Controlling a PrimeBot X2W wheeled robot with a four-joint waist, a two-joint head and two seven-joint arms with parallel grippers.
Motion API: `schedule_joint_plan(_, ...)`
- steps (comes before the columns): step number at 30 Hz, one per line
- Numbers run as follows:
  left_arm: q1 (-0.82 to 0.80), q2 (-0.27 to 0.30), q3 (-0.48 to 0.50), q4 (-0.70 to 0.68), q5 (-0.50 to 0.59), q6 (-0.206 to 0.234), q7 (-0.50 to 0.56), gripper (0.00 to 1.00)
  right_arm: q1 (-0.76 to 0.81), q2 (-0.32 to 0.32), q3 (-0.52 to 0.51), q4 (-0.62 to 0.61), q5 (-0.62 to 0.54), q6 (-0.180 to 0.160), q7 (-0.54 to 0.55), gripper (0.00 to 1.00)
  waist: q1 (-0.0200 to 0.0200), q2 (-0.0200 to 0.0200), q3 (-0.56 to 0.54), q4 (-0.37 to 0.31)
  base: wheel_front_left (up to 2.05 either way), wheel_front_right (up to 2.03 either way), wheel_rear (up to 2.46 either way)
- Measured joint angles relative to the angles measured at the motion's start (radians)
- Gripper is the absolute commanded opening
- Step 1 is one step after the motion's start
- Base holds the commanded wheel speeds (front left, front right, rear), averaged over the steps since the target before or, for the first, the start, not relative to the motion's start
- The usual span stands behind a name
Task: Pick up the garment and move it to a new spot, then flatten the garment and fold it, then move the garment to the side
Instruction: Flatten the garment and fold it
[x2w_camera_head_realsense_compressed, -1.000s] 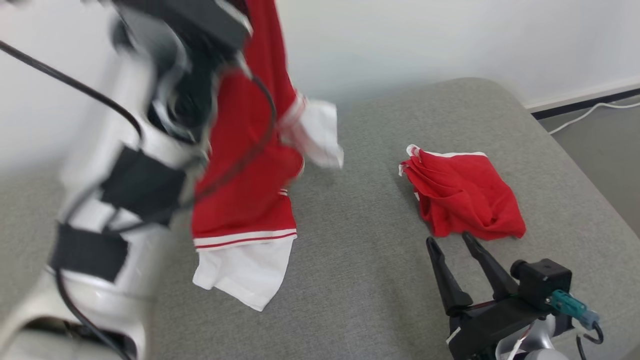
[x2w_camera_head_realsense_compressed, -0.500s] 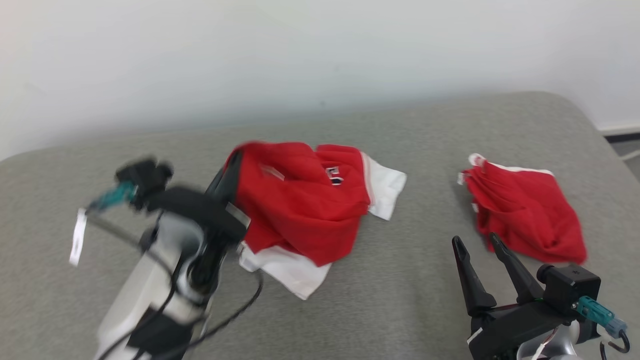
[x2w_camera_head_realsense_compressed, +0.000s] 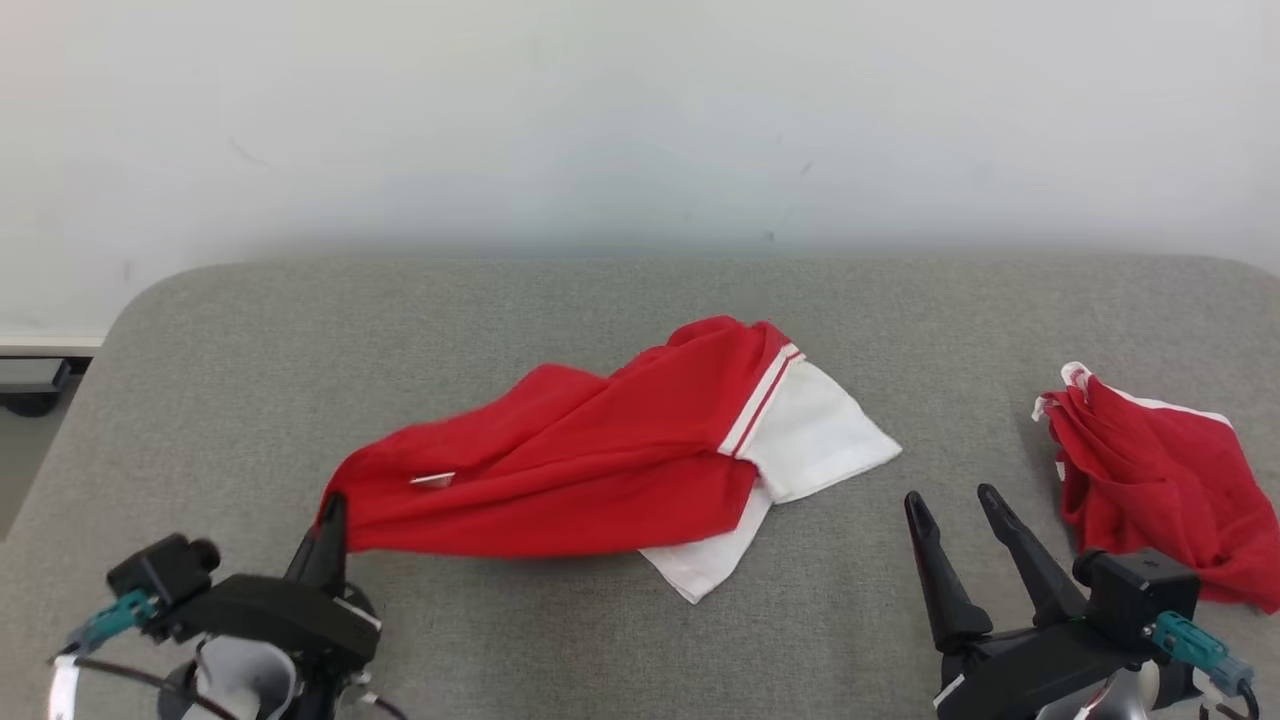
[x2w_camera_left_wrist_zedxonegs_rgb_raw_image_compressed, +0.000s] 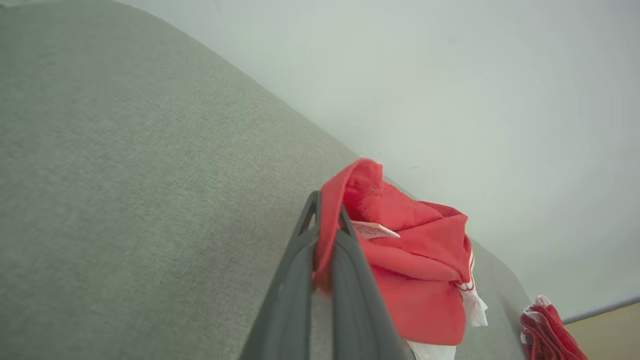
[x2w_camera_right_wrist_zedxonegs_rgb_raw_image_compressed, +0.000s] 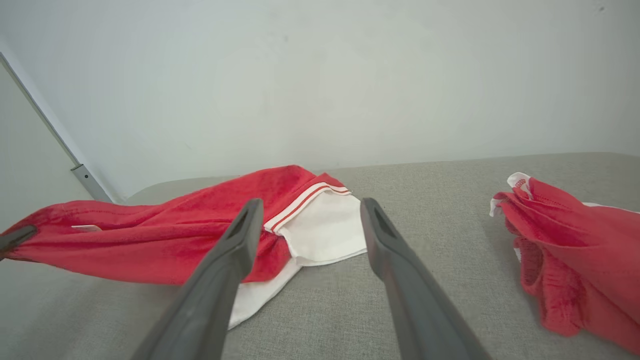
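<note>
While the left gripper (x2w_camera_head_realsense_compressed: 327, 515) is clenched on a thin red hem of the garment (x2w_camera_head_realsense_compressed: 600, 460), the rest of the cloth lies twisted across the middle of the grey surface (x2w_camera_head_realsense_compressed: 640, 300), its white panel toward the right. The right gripper (x2w_camera_head_realsense_compressed: 948, 495) hangs spread and empty, near a second red garment (x2w_camera_head_realsense_compressed: 1150, 480). A tug from that narrow pinch could let the hem slip free, or drag the creases along instead of flattening them. A careless reach by the right gripper might snag the wrong piece.
</note>
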Motion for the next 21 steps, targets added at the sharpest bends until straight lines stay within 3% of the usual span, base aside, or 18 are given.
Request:
schedule_joint_plan(4, 0.036, 0.014, 0.027, 0.003, -0.001, 0.021, -0.016, 0.04, -0.002, 0.003, 0.008, -0.004, 0.000, 0.000, 0.003, 1.00, 0.0000, 0.0000, -0.003, 0.005, 0.00, 0.00, 0.00)
schedule_joint_plan(5, 0.038, 0.014, 0.029, 0.007, -0.002, 0.024, -0.021, 0.16, -0.002, 0.003, 0.009, -0.004, 0.000, 0.000, 0.008, 1.00, 0.0000, 0.0000, -0.002, 0.004, 0.00, 0.00, 0.00)
schedule_joint_plan(6, 0.038, 0.014, 0.028, 0.009, -0.002, 0.024, -0.021, 0.35, -0.002, 0.003, 0.009, -0.004, 0.000, 0.000, 0.009, 1.00, 0.0001, 0.0000, 0.000, 0.002, 0.00, 0.00, 0.00)
schedule_joint_plan(7, 0.038, 0.013, 0.028, 0.012, -0.002, 0.024, -0.021, 0.45, -0.003, 0.003, 0.010, -0.004, 0.000, 0.000, 0.010, 1.00, 0.0002, 0.0000, 0.001, 0.001, 0.00, 0.00, 0.00)
schedule_joint_plan(8, 0.040, 0.013, 0.029, 0.019, -0.005, 0.024, -0.021, 0.97, -0.006, 0.003, 0.012, -0.002, 0.000, 0.000, 0.010, 1.00, 0.0002, 0.0000, 0.002, -0.001, 0.00, 0.00, 0.00)
schedule_joint_plan(21, 0.131, 0.043, 0.075, 0.029, -0.018, 0.051, -0.042, 1.00, -0.022, -0.002, 0.004, 0.004, 0.000, 0.000, 0.022, 1.00, 0.0002, 0.0000, -0.001, -0.019, 0.00, 0.00, 0.00)
